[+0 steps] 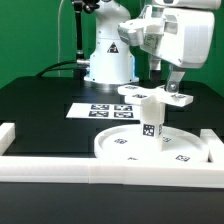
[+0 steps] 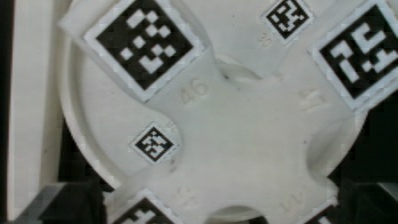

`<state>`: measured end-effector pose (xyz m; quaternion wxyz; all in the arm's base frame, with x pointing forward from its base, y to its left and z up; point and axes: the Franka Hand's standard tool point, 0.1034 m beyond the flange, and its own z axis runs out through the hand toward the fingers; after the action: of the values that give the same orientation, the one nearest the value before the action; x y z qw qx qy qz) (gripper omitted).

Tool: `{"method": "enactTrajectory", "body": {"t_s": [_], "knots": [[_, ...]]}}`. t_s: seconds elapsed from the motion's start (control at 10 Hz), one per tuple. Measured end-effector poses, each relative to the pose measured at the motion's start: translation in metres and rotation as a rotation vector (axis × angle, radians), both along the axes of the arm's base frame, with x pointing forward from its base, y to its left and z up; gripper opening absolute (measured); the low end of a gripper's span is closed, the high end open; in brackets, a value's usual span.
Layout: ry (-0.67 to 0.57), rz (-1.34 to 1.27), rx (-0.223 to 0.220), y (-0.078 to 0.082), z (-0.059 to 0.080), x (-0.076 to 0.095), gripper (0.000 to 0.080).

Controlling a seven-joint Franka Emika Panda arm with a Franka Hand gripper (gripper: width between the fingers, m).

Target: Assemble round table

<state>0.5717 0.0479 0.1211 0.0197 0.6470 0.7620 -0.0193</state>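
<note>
While the arm hangs over the front of the black table, the two views show this:

Exterior view, disc: the large round disc (image 1: 150, 146) lies flat on the table (image 1: 40, 110) near the front border rail (image 1: 60, 165), toward the exterior view's right.
Exterior view, leg: the short cylinder leg (image 1: 151, 117) stands upright on the disc.
Exterior view, foot: the cross-shaped foot piece (image 1: 152, 96) sits on top of the leg.
Exterior view, gripper: the gripper (image 1: 170, 82) hangs just above the foot piece, jaws spread wide, nothing between them.
Exterior view, marker board: the marker board (image 1: 100, 110) lies flat behind the disc.
Wrist view, foot: the tagged foot piece (image 2: 231, 100) fills the picture.
Wrist view, gripper: fingers visible at the bottom left and right corners.
</note>
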Motion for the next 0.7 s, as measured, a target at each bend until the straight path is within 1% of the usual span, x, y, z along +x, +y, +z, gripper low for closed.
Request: {"method": "enactTrajectory", "body": {"t_s": [0.3,0.7], "knots": [[0.005,-0.013,-0.001,-0.008,-0.002,-0.001,0.0649],[0.023,-0.019,-0.002,-0.01,-0.013,-0.005,0.0649]]}}
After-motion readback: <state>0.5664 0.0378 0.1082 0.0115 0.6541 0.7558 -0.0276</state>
